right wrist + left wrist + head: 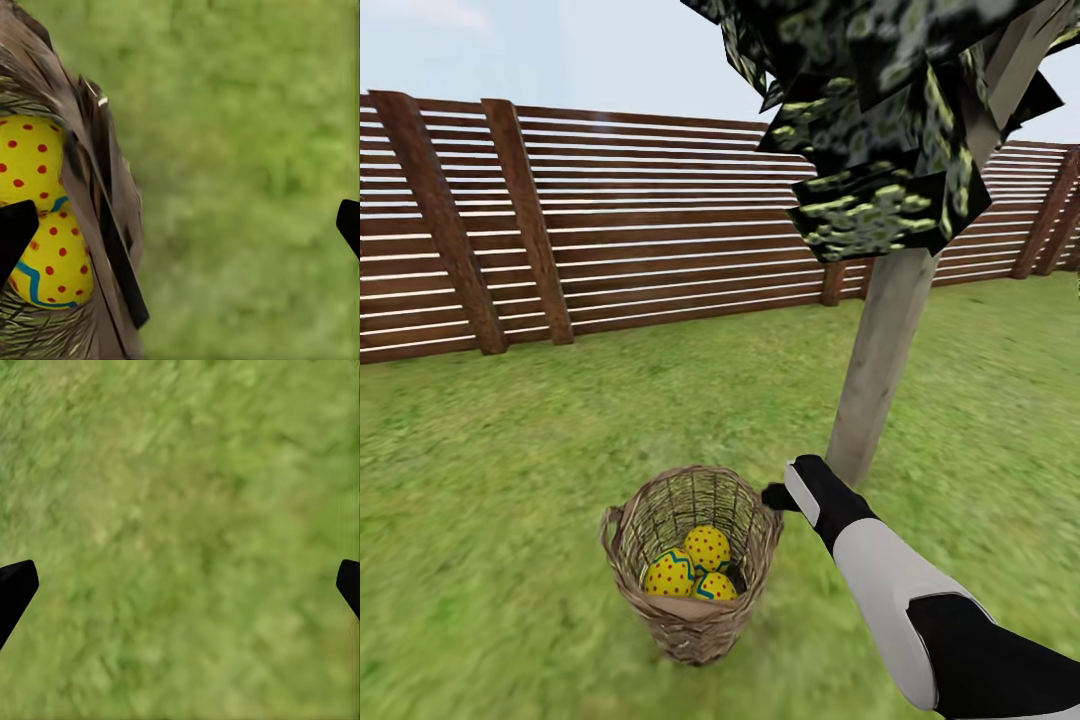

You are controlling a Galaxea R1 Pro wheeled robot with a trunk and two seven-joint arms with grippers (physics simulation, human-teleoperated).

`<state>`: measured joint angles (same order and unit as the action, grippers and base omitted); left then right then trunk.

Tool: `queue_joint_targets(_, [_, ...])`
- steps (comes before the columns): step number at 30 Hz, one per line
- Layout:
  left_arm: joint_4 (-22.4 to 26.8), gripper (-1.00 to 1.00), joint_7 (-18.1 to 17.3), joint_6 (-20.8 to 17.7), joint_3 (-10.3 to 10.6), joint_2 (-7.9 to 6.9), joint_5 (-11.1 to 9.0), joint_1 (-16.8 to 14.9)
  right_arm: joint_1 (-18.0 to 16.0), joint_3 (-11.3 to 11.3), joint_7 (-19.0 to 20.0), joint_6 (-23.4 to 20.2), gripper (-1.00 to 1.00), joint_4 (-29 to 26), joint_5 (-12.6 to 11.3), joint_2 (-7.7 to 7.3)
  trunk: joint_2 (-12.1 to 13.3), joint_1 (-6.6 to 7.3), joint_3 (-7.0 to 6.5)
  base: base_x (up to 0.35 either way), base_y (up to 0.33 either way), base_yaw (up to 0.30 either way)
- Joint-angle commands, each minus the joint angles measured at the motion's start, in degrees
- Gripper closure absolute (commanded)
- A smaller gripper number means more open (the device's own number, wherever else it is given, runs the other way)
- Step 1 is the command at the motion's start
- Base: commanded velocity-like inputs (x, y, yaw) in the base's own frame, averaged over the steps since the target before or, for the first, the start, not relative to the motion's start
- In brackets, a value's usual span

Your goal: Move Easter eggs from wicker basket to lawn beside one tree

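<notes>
Head view: basket [695,560] stands upright on the lawn [510,480], just short of the tree [880,370], whose pale trunk rises beside and beyond it. Speckled foliage [880,120] hangs above. A slatted wooden fence [610,220] bounds the grass at the back.

Three yellow eggs [693,570] lie together in the bottom of the basket, touching one another. All carry red dots; two show blue zigzag bands. None lies on the grass.

Right arm [890,580] reaches in from the lower right. Right gripper [778,497] is at the basket's rim on the side facing the trunk, above the rim's edge. Whether it touches the wicker cannot be told from this view.

Right wrist view: fingertips [15,232] sit wide apart at opposite edges, so the jaws are released and hold nothing. The basket wall [97,225] runs between them, close to one tip. Two eggs show inside that wall, one against the other; one fingertip overlaps the banded one in the picture, contact not determinable. Grass lies outside the wall.

Left wrist view: left gripper [180,585] looks down on bare grass. Its fingertips [15,585] likewise sit at opposite edges, jaws released, nothing between them.
</notes>
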<state>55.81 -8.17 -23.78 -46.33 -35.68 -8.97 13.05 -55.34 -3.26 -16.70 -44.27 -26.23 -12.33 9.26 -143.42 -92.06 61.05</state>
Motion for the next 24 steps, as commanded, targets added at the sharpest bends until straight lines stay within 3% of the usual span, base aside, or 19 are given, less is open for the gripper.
queue_joint_targets(1, [0.10, -1.00, -0.06, -0.39, -0.07, 0.02, -0.53, 0.05, -0.03, -0.34, -0.46, -0.17, -1.00, -0.05, -0.59, -0.03, 0.00, 0.03, -0.18, 0.000, 0.000, 0.000])
queue_joint_targets(15, [-0.07, -1.00, -0.01, -0.39, -0.07, 0.09, -0.53, 0.05, -0.03, -0.34, -0.44, -0.19, -1.00, -0.05, -0.59, -0.08, 0.18, 0.39, -3.28, 0.000, 0.000, 0.000])
queue_joint_targets(24, [-0.38, -1.00, 0.00, -0.46, -0.07, 0.04, -0.53, 0.05, -0.03, -0.27, -0.44, -0.20, -1.00, -0.05, -0.61, -0.32, 3.79, 2.37, -4.90, 0.000, 0.000, 0.000])
